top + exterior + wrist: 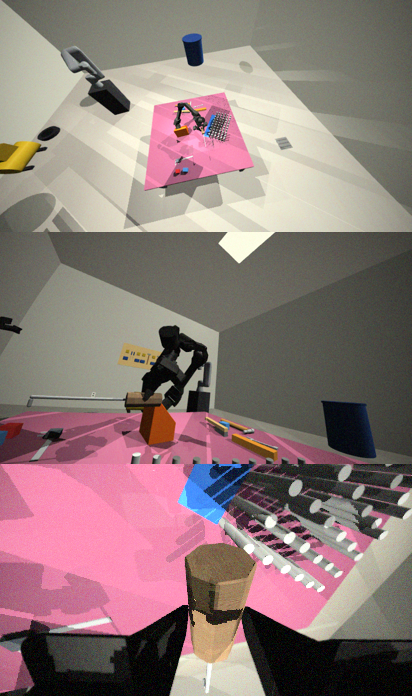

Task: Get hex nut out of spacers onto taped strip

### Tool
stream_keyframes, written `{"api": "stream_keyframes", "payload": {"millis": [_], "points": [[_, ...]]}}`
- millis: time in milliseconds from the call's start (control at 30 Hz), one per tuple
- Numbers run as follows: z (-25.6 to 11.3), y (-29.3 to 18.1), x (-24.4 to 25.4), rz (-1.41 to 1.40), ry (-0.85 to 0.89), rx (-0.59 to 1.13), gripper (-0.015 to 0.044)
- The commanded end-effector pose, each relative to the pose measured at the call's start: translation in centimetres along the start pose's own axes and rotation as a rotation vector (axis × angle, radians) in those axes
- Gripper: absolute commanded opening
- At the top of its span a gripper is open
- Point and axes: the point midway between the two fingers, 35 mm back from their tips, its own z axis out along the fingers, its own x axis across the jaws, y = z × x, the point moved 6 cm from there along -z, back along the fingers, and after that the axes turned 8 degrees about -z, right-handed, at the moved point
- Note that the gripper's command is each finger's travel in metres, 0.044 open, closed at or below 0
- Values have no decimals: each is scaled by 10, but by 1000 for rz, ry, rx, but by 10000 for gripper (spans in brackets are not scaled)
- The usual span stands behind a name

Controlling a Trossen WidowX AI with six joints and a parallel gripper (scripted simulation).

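My gripper (202,130) (148,397) (214,611) is shut on the wooden handle of a hook tool. The handle (132,399) (220,566) is held above the table. Its thin metal rod (77,398) (205,141) extends away nearly level in the exterior view, with a short bent tip (29,402) pointing down. The metal spacers (220,126) (136,458) (296,488) stand in rows beside the gripper. The blue taped strip (208,129) (205,496) runs along their near side. The handle is beside the field's corner in the wrist view. I cannot make out the hex nut.
An orange block (181,131) (156,424) stands by the arm's base. A flat metal tool (185,158) (43,448), a red cube (177,171) (11,429) and a blue cube (185,170) lie to one side. An orange bar (253,446), a wrench (265,444) and a hammer (235,424) lie opposite.
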Motion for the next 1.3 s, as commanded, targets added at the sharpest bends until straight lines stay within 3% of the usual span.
{"api": "stream_keyframes", "payload": {"millis": [0,1267], "points": [[-12,16,0,-76,-37,-19,0],[-77,179,43,-835,-409,-179,0]]}}
